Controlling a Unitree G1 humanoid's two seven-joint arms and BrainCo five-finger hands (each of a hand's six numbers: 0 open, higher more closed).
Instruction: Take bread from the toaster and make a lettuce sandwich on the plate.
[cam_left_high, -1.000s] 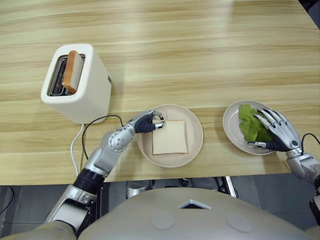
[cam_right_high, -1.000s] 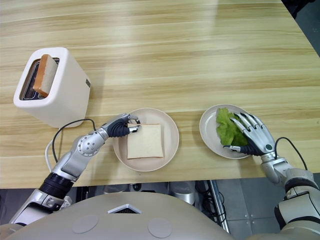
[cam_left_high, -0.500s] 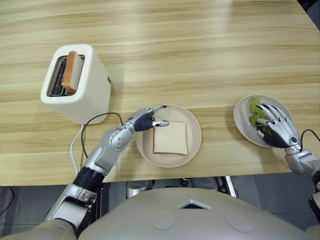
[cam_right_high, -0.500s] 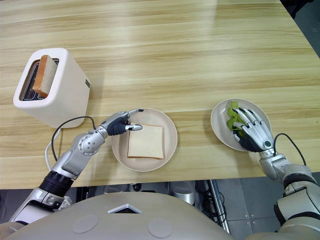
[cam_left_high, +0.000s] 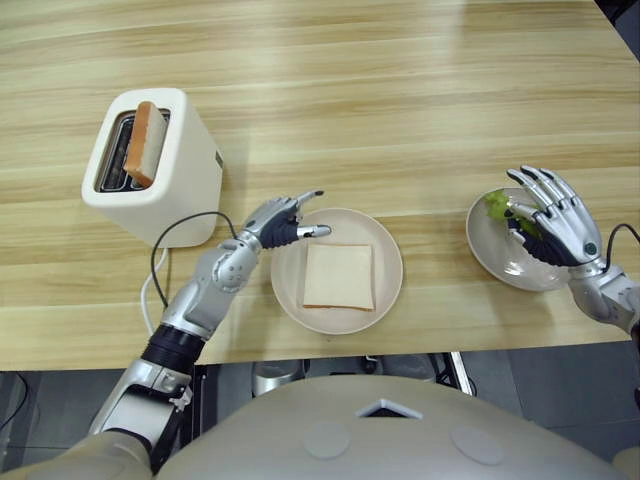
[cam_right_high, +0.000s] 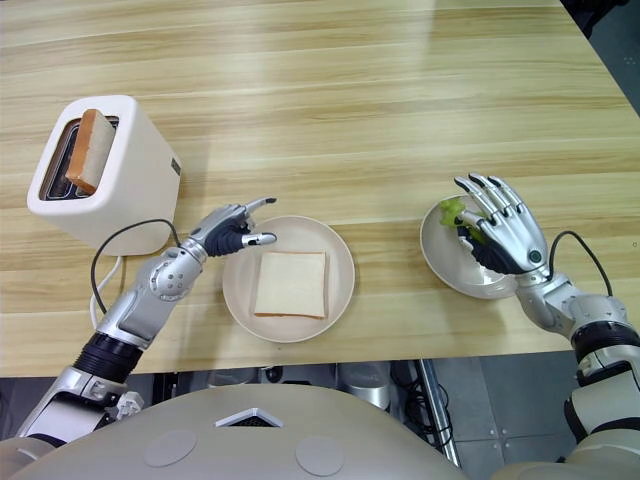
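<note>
A white toaster (cam_left_high: 160, 170) stands at the left with one bread slice (cam_left_high: 145, 142) upright in its slot. Another bread slice (cam_left_high: 338, 276) lies flat on the beige plate (cam_left_high: 288, 290) near the table's front edge. My left hand (cam_left_high: 282, 222) hovers open at that plate's upper left rim, clear of the slice. At the right, my right hand (cam_left_high: 552, 220) is raised over the small plate (cam_left_high: 508, 262). A bunch of green lettuce (cam_left_high: 497, 205) is pinched between its thumb and fingers. The small plate beneath looks bare.
My left hand's black cable (cam_left_high: 185, 222) loops from its wrist back to the arm, and a white cord (cam_left_high: 150, 295) runs off the front edge. Bare wooden tabletop (cam_left_high: 400, 100) stretches across the far half.
My left hand let go of the slice on the plate, opened and rose a little. My right hand closed on the lettuce and lifted it off the small plate, which shifted right.
</note>
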